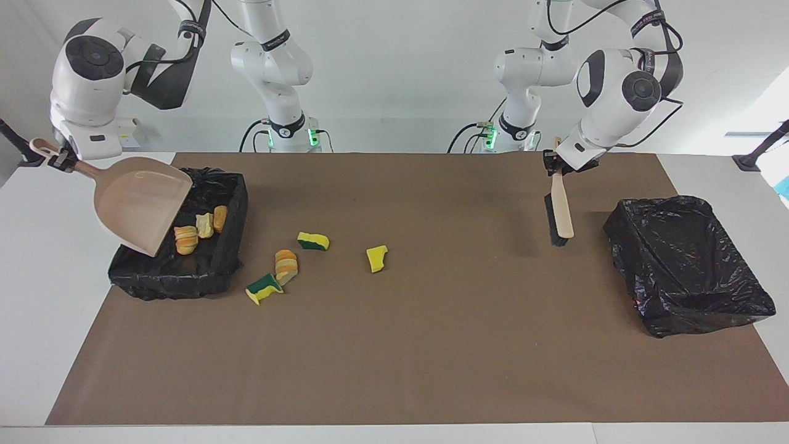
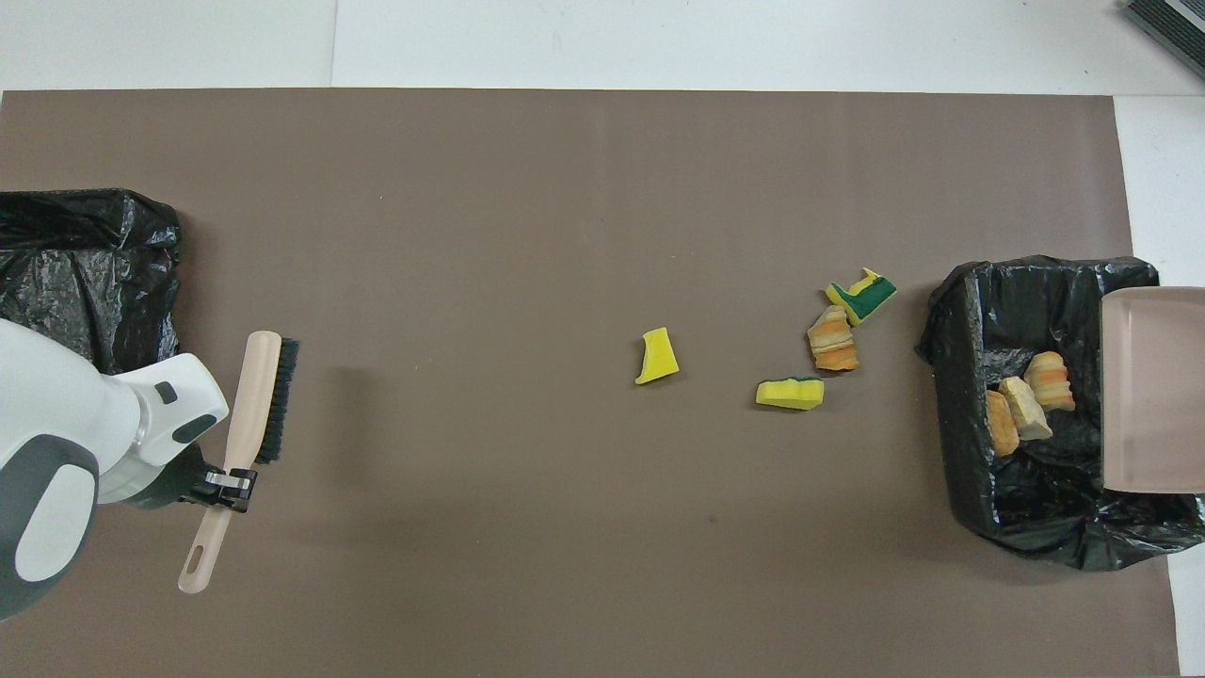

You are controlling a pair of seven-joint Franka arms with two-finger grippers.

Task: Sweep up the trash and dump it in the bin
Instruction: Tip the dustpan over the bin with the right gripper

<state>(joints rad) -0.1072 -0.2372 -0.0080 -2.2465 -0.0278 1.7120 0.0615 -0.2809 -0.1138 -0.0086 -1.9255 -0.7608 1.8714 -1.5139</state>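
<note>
My right gripper [image 1: 61, 161] is shut on the handle of the beige dustpan [image 1: 142, 203], which tilts steeply, mouth down, over the black-lined bin [image 1: 172, 283] at the right arm's end. The pan [image 2: 1153, 391] shows nothing in it. Three bread-like pieces of trash [image 1: 185, 239] lie inside that bin [image 2: 951, 377], beside one another [image 2: 1021, 419]. On the mat beside the bin lie a bread piece [image 1: 286, 265], a green-backed sponge chunk [image 1: 264, 288], another chunk [image 1: 313, 240] and a yellow one [image 1: 376, 258]. My left gripper [image 1: 558, 165] is shut on the brush [image 1: 560, 209], which hangs bristles down over the mat.
A second black-lined bin [image 1: 703, 314] stands at the left arm's end of the table, beside the hanging brush [image 2: 254, 405]. The brown mat [image 1: 431, 345] covers most of the table, with white table margins around it.
</note>
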